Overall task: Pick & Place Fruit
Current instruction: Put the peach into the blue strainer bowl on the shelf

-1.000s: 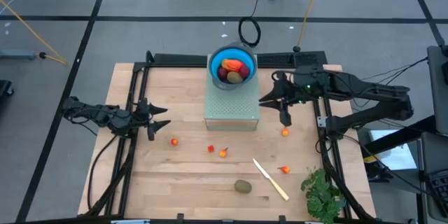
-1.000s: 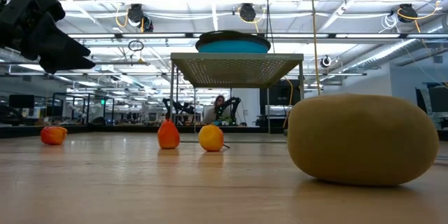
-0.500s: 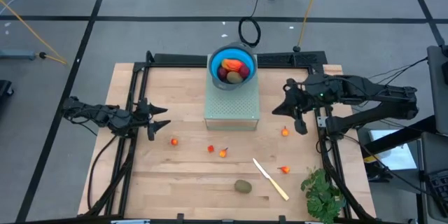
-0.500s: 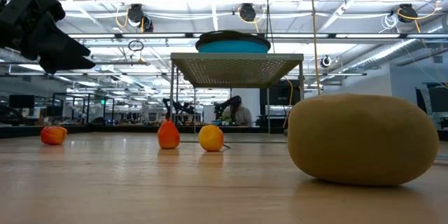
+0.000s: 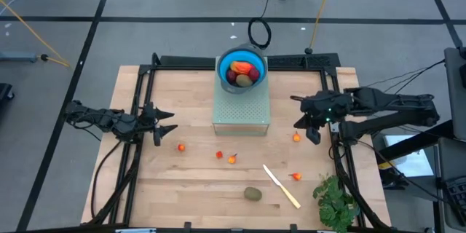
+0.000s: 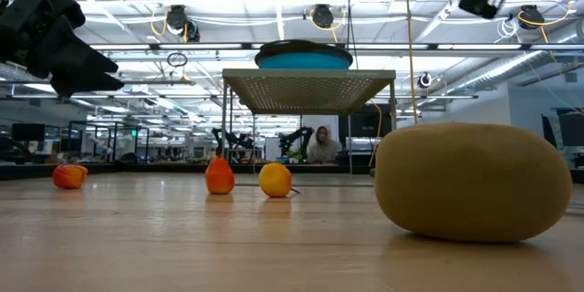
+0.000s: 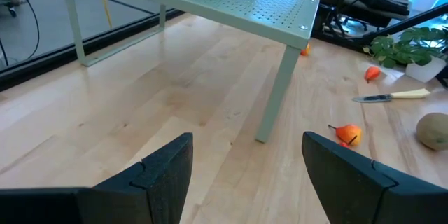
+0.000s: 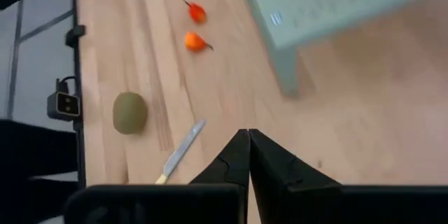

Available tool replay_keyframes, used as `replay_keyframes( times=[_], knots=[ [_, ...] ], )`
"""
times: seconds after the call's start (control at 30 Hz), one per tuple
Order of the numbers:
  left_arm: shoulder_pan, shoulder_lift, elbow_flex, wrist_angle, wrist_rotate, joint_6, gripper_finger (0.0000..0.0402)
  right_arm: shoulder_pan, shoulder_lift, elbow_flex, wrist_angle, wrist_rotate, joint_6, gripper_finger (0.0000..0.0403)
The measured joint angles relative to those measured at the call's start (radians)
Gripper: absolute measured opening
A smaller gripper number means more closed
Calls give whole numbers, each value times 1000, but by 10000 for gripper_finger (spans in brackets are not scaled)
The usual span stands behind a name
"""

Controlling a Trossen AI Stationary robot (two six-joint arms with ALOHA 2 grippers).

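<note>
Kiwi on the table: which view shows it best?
Low view: the kiwi fills the right foreground, whole and unobstructed. High view shows it small near the front edge; right wrist shows it whole but small; left wrist clips it.

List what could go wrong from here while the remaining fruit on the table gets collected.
1. The right tool hangs shut beside a small orange piece; descending shut would likely nudge it rather than grasp it.
2. The knife lies close to another small piece, so a grab there might catch the blade.
3. The bowl on the raised stand already looks full; added fruit may roll out.
</note>
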State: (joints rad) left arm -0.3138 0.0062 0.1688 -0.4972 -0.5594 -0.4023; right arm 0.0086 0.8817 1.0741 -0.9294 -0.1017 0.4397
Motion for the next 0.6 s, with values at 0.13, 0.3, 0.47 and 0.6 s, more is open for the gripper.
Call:
replay_keyframes(
  times=[0.13, 0.3, 0.47, 0.6],
  knots=[
    [0, 0, 0, 0, 0, -5, 269, 0, -15, -71, -2, -2, 136, 1],
    [0, 0, 0, 0, 0, -24, 269, 0, -15, -142, -5, -32, 295, 1],
    [0, 0, 0, 0, 0, -25, 269, 0, -15, -192, -5, -82, 464, 1],
    [0, 0, 0, 0, 0, -23, 269, 0, -8, -208, -6, -77, 567, 1]
  ],
)
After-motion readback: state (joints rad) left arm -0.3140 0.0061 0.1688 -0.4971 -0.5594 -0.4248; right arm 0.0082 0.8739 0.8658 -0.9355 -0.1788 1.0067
